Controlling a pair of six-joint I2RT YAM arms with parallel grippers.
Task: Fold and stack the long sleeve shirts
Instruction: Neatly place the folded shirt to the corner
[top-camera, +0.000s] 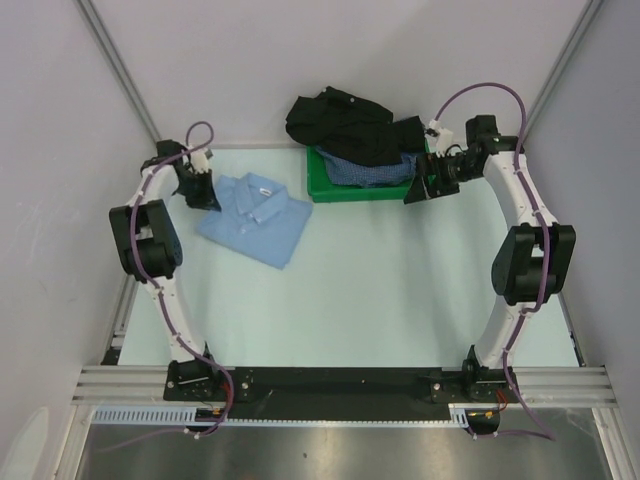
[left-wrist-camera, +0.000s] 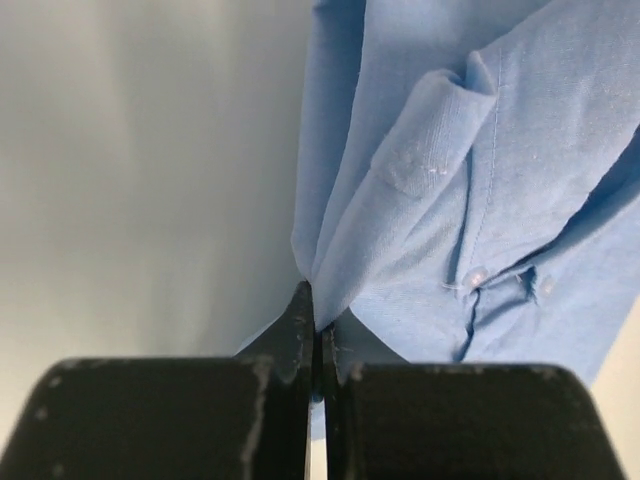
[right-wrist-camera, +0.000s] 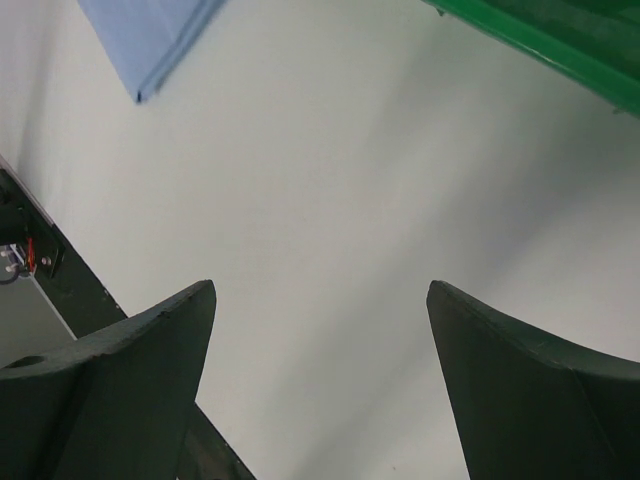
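The light blue shirt lies folded on the table at the left, collar toward the back. My left gripper is shut on its left edge; in the left wrist view the tips pinch a fold of the light blue shirt. The black shirt lies heaped over the dark-blue checked shirt in the green tray. My right gripper is open and empty beside the tray's right end, above bare table. A corner of the light blue shirt shows in the right wrist view.
The green tray's rim crosses the top right of the right wrist view. Grey walls close in on the left, back and right. A black rail runs along the near edge.
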